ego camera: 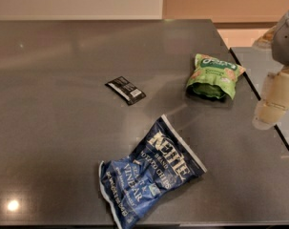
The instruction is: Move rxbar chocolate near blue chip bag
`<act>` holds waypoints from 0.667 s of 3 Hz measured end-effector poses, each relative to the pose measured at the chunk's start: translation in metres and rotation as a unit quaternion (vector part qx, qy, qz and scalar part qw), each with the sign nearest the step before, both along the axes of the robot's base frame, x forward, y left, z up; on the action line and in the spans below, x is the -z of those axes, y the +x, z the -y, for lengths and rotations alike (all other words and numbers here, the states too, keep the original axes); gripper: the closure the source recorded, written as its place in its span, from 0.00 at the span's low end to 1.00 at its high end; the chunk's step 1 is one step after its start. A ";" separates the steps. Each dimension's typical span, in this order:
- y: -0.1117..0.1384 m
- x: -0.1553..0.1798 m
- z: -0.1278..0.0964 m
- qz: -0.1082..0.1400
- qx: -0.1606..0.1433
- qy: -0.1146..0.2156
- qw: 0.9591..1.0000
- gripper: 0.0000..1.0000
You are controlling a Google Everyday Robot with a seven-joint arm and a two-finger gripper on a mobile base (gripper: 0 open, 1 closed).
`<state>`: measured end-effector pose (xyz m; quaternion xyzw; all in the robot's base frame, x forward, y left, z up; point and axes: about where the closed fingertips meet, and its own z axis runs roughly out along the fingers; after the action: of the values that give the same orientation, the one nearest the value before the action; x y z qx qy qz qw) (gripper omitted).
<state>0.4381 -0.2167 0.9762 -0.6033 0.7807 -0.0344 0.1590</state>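
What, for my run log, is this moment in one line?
gripper at right edge, away from bar | rxbar chocolate lying flat, ungrasped | blue chip bag nearer camera, apart from bar

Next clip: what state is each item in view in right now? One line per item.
rxbar chocolate: lying flat on the counter, untouched, apart from both bags.
blue chip bag: lying flat and crinkled, label up, near the front edge.
green snack bag: lying on the counter, right of the bar.
claw: at the right edge of view, away from all three items.
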 end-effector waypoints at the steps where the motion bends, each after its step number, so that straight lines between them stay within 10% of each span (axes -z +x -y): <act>1: 0.000 -0.001 0.000 0.001 0.000 0.000 1.000 0.00; 2: 0.015 -0.002 -0.016 -0.001 -0.012 0.000 1.000 0.00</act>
<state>0.4529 -0.2006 0.9777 -0.6125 0.7736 -0.0322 0.1590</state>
